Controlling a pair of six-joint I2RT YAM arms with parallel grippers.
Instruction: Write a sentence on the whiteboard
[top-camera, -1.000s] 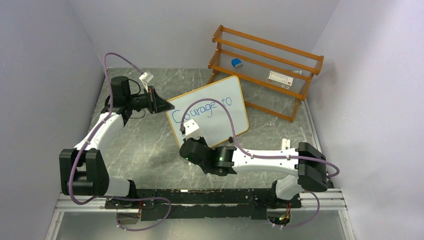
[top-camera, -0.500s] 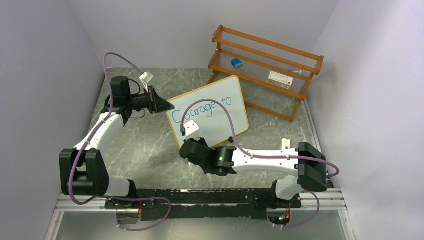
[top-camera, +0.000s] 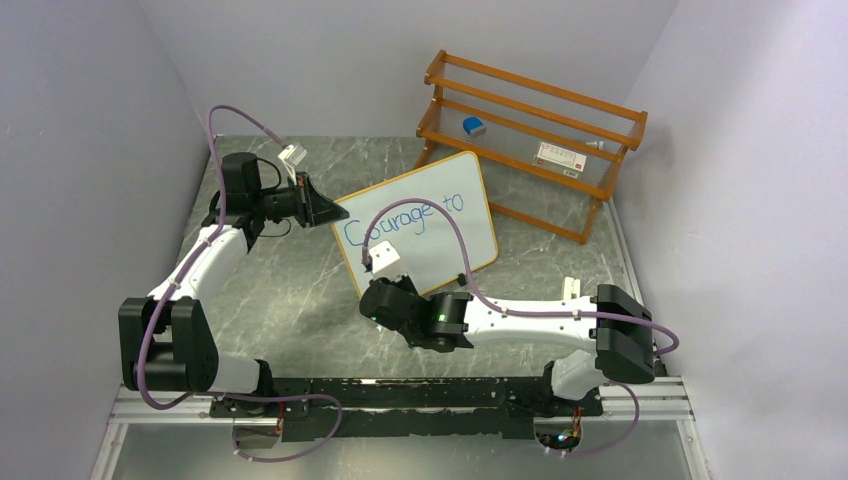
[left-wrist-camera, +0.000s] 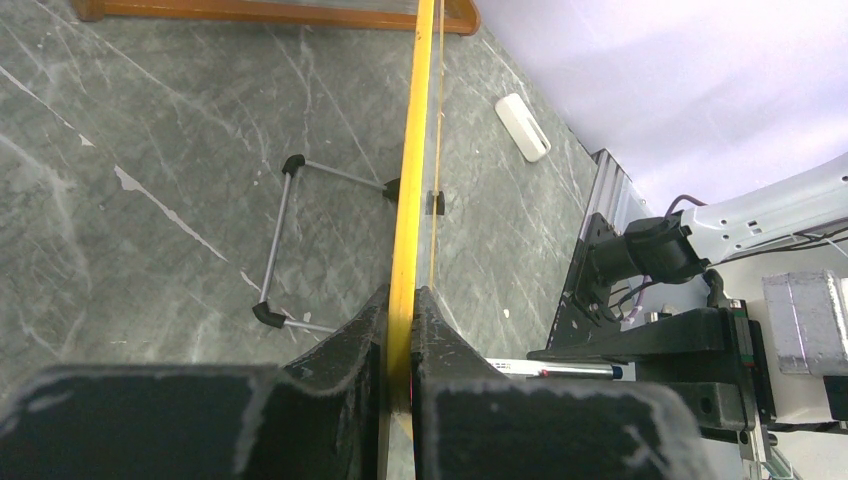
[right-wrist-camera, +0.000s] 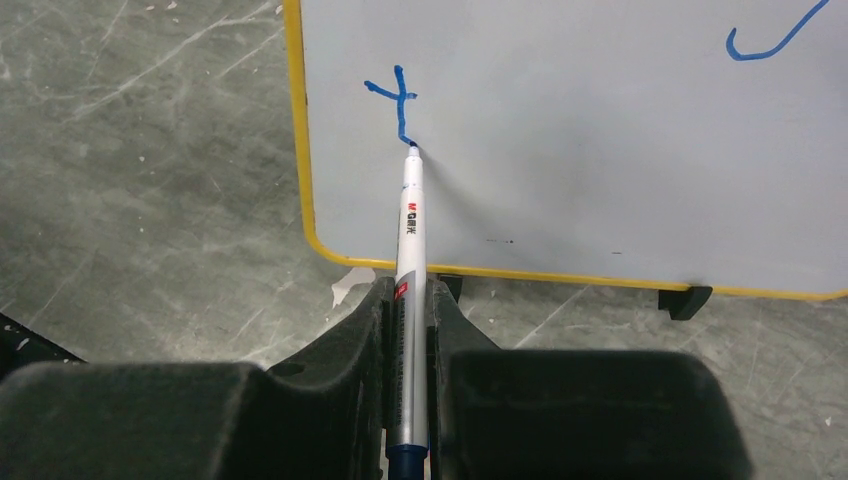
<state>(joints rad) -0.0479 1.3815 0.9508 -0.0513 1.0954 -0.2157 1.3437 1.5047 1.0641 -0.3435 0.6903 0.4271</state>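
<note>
While clamping the left gripper (left-wrist-camera: 402, 300) shut on the left rim of the whiteboard (top-camera: 430, 250), holds the board mid-counter, toward the far edge, just in front of a wooden rack (top-camera: 530, 110) at the far right corner. Grips a marker (right-wrist-camera: 410, 220) in the right gripper (right-wrist-camera: 408, 290), fingers closed tight on its barrel. Touches the tip to the board's lower left, at the foot of a blue "t" (right-wrist-camera: 398, 105). Shows the sentence (top-camera: 400, 220) as "Courage to" on the upper line.
</note>
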